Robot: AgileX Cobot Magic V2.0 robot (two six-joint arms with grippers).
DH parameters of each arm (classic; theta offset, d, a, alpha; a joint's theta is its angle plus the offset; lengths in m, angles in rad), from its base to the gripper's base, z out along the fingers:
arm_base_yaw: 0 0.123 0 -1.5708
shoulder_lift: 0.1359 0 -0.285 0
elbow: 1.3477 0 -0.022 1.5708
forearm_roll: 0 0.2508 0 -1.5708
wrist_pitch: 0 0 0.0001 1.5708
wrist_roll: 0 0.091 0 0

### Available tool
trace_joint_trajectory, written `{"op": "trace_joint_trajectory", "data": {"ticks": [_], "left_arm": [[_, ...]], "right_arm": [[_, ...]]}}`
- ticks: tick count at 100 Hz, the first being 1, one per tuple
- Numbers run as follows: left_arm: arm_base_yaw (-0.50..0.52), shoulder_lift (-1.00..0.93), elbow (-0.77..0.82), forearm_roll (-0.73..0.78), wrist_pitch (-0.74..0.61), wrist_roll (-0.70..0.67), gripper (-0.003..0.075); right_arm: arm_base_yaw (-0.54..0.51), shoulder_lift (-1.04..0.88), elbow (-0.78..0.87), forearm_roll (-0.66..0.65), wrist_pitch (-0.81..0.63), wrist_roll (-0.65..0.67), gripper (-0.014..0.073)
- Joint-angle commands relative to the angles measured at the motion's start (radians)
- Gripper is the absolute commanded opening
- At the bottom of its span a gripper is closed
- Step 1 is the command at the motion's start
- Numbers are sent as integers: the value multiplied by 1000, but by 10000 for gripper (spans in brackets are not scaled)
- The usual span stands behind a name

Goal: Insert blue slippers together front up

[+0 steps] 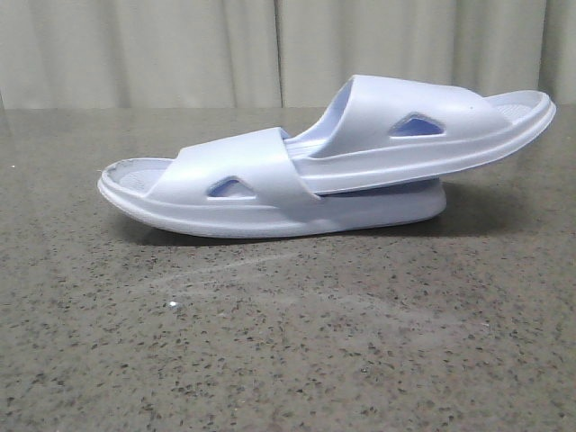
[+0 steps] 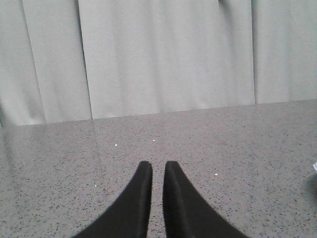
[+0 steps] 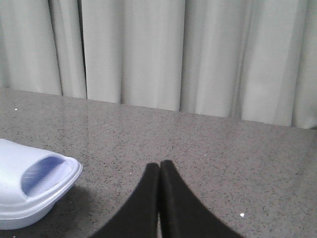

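The blue slippers [image 1: 324, 166] lie nested on the desk [image 1: 288, 342] toward its far edge, untouched. Right claw [image 3: 159, 164] pinched closed nearby, empty; left claw [image 2: 158, 164] nearly closed, well apart.

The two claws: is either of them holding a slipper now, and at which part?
Neither. The left claw and the right claw are closed on nothing above the table; the blue slippers lie nested, untouched.

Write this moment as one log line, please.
pale blue foam slippers: nested on table | left gripper: nearly shut, empty | right gripper: shut, empty
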Motion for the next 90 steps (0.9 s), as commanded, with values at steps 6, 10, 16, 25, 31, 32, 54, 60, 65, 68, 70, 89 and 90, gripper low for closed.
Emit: {"op": "trace_joint_trajectory", "data": {"ticks": [6,10,16,25,31,32,54,60,65,68,70,89,90], "left_arm": [[3,-30,8,0,-72,-12,16],[3,-30,8,0,-72,-12,16],[3,-30,8,0,-72,-12,16],[3,-30,8,0,-72,-12,16],[3,-30,8,0,-72,-12,16],[3,-30,8,0,-72,-12,16],[3,-30,8,0,-72,-12,16],[3,-30,8,0,-72,-12,16],[3,-30,8,0,-72,-12,16],[3,-30,8,0,-72,-12,16],[3,-30,8,0,-72,-12,16],[3,-30,8,0,-74,-12,16],[3,-30,8,0,-74,-12,16]], "right_arm": [[-10,7,-6,2,-68,-7,-107],[-19,7,-2,20,-70,-15,-107],[-41,7,5,54,-72,-50,-107],[-108,7,36,166,-117,-149,-107],[-168,6,74,236,-201,-219,-107],[-174,6,79,251,-211,-225,-107],[-289,-20,231,410,-384,-249,-107],[-296,-49,260,429,-384,-249,-107],[-303,-74,283,438,-384,-249,-107],[-307,-89,298,441,-384,-249,-107],[-309,-100,307,446,-384,-249,-107],[-344,-183,372,509,-382,-273,-107],[-345,-185,374,516,-382,-280,-107]]}}
